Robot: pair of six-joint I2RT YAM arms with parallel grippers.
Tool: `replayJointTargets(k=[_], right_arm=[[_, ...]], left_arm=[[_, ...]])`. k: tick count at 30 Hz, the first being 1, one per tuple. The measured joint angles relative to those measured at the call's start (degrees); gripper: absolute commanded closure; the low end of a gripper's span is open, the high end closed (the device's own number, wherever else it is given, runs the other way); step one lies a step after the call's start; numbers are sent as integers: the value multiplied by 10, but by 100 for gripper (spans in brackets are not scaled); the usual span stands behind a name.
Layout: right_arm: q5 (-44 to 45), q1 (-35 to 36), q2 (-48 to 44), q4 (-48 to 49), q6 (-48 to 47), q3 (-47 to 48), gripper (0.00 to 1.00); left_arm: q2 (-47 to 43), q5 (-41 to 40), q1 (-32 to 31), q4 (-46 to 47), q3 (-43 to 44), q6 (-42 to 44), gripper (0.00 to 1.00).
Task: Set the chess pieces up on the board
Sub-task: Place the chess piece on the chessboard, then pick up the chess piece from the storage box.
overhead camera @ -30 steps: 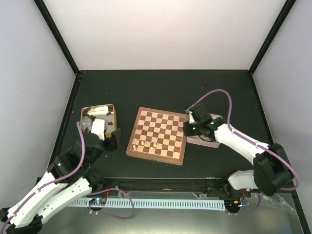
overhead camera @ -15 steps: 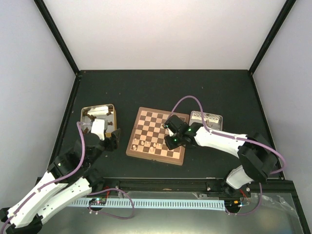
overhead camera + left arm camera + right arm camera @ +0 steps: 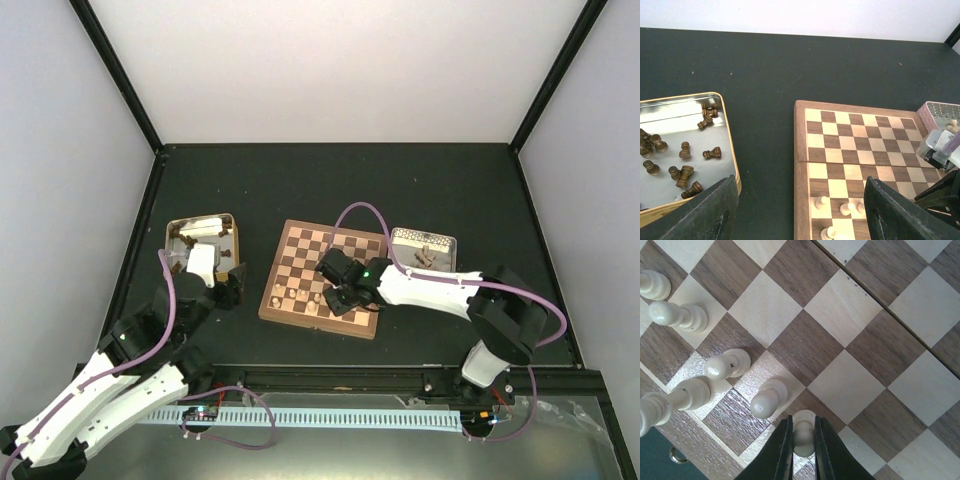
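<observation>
One pale chess piece [image 3: 804, 439], seemingly light, rigid and tippy, sits pinched near its top in the right gripper [image 3: 803, 426]; the left gripper [image 3: 800, 220] gapes empty.

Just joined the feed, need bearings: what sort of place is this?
Probably a robot test enclosure, not a home: black tabletop, plain white wall panels, black frame struts at the corners.

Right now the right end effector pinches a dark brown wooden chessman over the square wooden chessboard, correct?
No: the wooden chessman in the right end effector over the square wooden chessboard is pale beige, as the right wrist view shows.
</observation>
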Motion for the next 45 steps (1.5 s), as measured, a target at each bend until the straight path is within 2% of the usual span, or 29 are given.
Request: replayJointTargets(k=[10,19,24,27,33,37,41,45], right_arm=[[23,4,3,-8,10,4,87],[9,4,3,-24,13,4,78],[1,4,3,-30,16,4,68],[1,4,1,-33,21,6,65],[12,-5,-45,-33,31,7,59],[44,-36,-123,-24,45,-2,57],[84,-125,-200,-11,54,-35,56],[112,-241,-235,-2,56,-79,56]], left_arm=[[0,0,0,0,0,0,29],[0,0,0,0,0,0,29],[0,0,0,0,0,0,29],[0,0,0,0,0,0,29],[0,0,0,0,0,0,29],[-1,0,0,0,0,0,29],[-1,0,0,0,0,0,29],[-2,0,0,0,0,0,29]])
